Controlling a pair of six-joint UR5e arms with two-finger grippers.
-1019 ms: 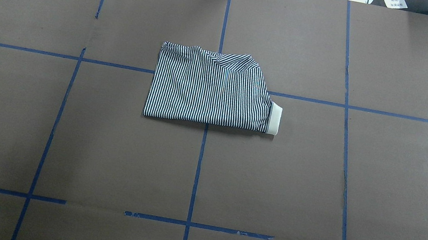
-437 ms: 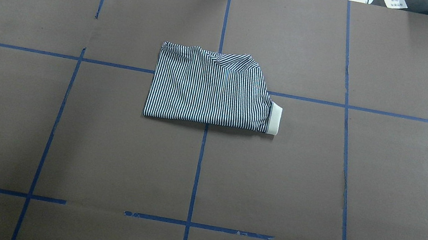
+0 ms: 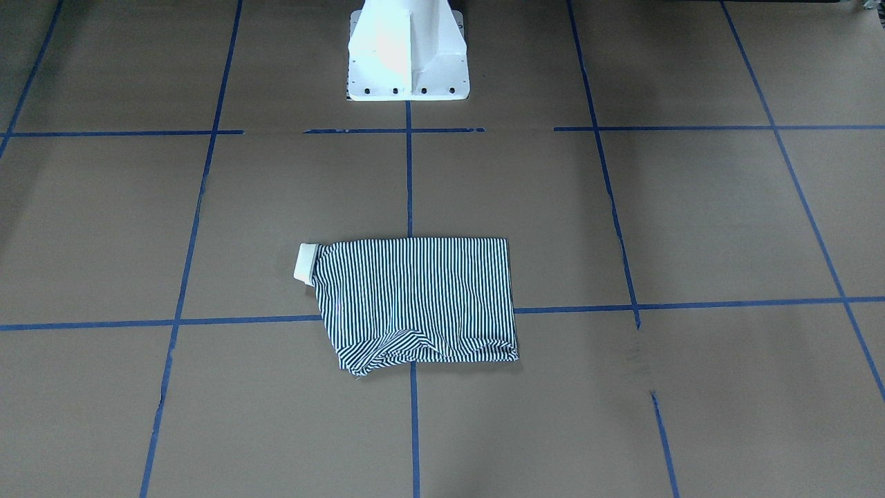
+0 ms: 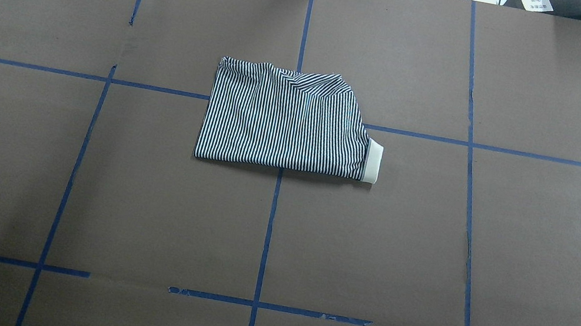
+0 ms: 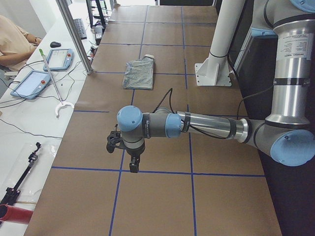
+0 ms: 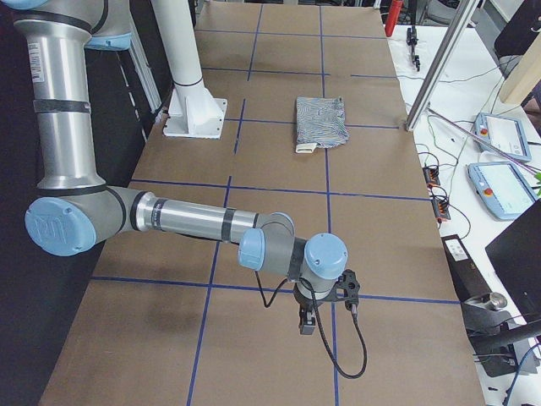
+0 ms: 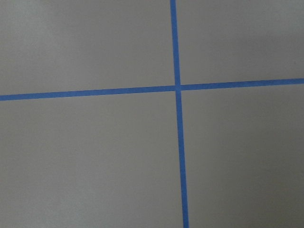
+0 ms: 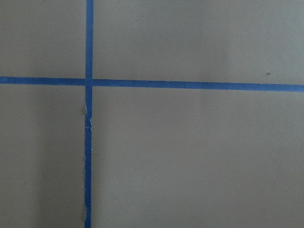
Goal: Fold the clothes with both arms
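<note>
The clothes are one navy-and-white striped shirt (image 4: 286, 120), folded into a flat rectangle at the table's middle. A cream band (image 4: 373, 162) sticks out at one end. The shirt (image 3: 415, 297) lies alone with no arm over it. My left gripper (image 5: 123, 152) hangs well above the brown paper, far from the shirt (image 5: 139, 74), at the table's left end. My right gripper (image 6: 325, 309) hangs the same way at the right end, far from the shirt (image 6: 321, 121). I cannot tell whether either is open or shut. Both wrist views show only paper and tape.
Brown paper with a blue tape grid (image 4: 269, 231) covers the table. The white pedestal base (image 3: 408, 55) stands behind the shirt. A side bench holds teach pendants (image 5: 29, 83), cables and a metal post (image 5: 74, 34), with a person (image 5: 12, 42) seated there.
</note>
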